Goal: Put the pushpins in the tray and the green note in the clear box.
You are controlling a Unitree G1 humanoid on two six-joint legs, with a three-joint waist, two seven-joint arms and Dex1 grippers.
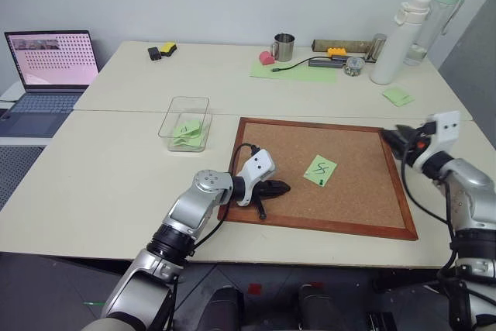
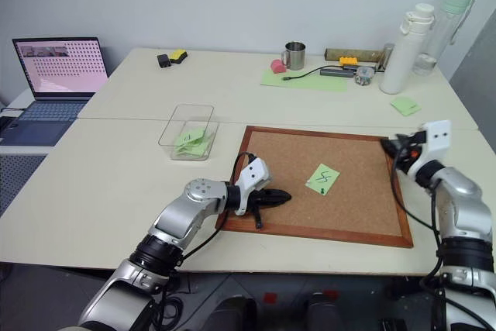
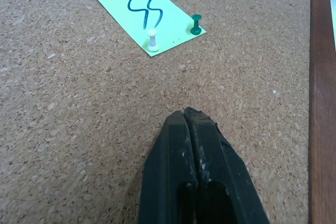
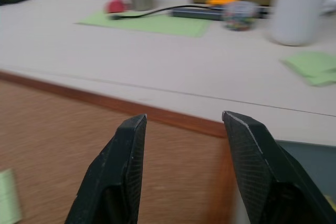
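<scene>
Two pushpins [image 3: 196,24] are sitting in the green note [image 1: 320,170], one white, one dark green, both along the note's edge nearest the left gripper [image 1: 280,187], pinning it to the corkboard [image 1: 349,215] a bit right of the board's middle. Left gripper is lying low over the cork near the board's left edge, fingers [image 3: 173,171] pressed fully together, holding nothing, pointing toward the note but well short of it. Right gripper [image 1: 394,139] is hanging over the board's far right corner, fingers [image 4: 126,156] partly open, nothing between them, aimed across the board. Clear box [image 1: 186,118] is sitting on the bench [image 1: 93,184] just beyond the board's far left corner, with a few green notes already lying in it. A dark grey surface, likely the tray [image 4: 310,163], is showing just past the board's right frame in the right wrist view; can't tell more than that.
</scene>
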